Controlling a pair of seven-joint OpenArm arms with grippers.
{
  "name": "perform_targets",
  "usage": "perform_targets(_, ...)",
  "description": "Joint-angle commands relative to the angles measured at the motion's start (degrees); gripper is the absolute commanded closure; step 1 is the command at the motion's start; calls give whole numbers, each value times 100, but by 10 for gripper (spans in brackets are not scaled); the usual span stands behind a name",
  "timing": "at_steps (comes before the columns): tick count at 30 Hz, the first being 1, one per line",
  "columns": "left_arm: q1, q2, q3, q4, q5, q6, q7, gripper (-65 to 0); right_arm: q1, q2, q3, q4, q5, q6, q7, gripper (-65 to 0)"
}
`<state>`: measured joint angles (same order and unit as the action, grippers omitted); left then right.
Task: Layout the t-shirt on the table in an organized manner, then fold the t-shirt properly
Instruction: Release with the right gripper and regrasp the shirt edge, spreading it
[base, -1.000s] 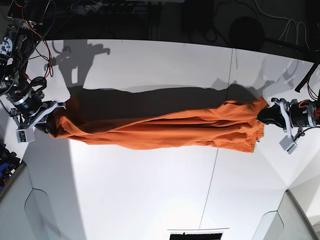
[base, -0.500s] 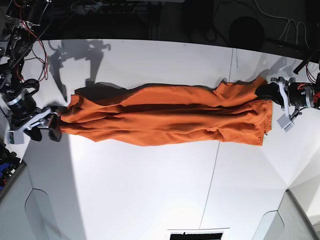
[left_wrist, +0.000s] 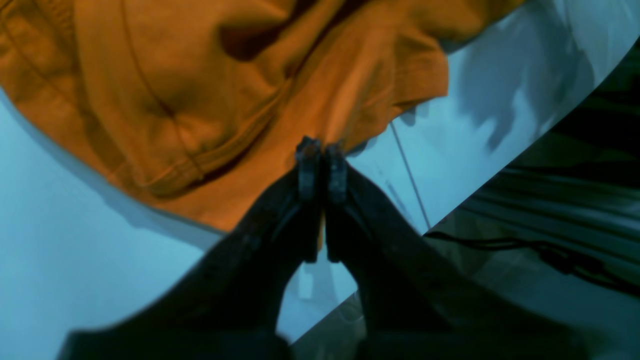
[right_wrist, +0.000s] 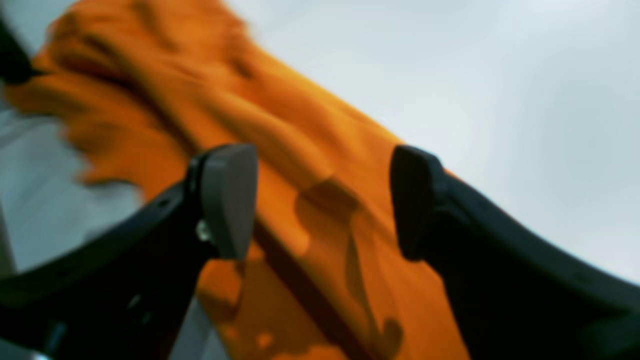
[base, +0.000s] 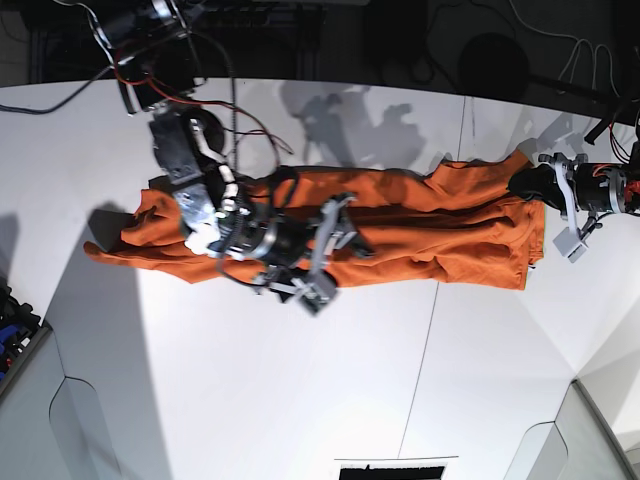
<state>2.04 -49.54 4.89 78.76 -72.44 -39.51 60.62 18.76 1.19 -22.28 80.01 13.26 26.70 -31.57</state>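
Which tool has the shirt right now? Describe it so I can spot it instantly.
On the white table, follow the orange t-shirt to its end on the base view's right. The left tool sits there, shut on the cloth's edge. The right tool hangs open over the shirt's middle, gripping nothing.

We see our right arm (base: 215, 200) made of black and silver parts with thin red and black wires. Its fingers (right_wrist: 227, 200) are black with grey pads, maybe rubber. Our left gripper (left_wrist: 321, 165) has dark fingers and white brackets.
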Motion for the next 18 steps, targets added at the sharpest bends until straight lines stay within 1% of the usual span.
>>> perform_targets(1,-92,-122,-61,79,-81,-49,-87,-42,243,-133,-149,-9,-46,13,181,-407)
perform_targets(3,-92,-76,-61,79,-79,-49,-85,-42,350,-299,-492,-192,-345,11,181,-407)
perform_targets(5,-92,-28,-61,79,-79,-49,-85,-42,378,-396,-721,-363,-623,-9,297,-406)
perform_targets(7,-92,2,-61,79,-79,-49,-85,-42,372,-415,-850,-540,-695,-138,487,-404)
perform_targets(8,-92,4,-61,79,-81,-49,-87,-42,374,-422,-868,-629,-699,-164,533,-389)
perform_targets(9,-92,2,-61,79,-81,-49,-87,-42,374,-424,-868,-702,-704,-164,575,-345)
perform_targets(10,-92,2,-61,79,-70,-49,-85,-42,374,-422,-863,-758,-706,-179,592,-282)
perform_targets(11,-92,2,-61,79,-52,-49,-85,-42,374,-420,-861,-800,-730,-245,592,-206)
perform_targets(13,-92,2,-61,79,-50,-49,-85,-42,374,-420,-852,-809,-881,-251,603,-53)
perform_targets(14,-92,2,-61,79,-52,-49,-85,-42,376,-420,-850,-809,-992,-251,673,0)
perform_targets(17,-90,2,-61,79,-35,-49,-85,-40,402,-417,-739,-807,-1486,-254,1010,0)
perform_targets(18,-90,0,-61,79,15,-49,-85,-26,450,-417,-654,-807,-1572,-258,1038,0)
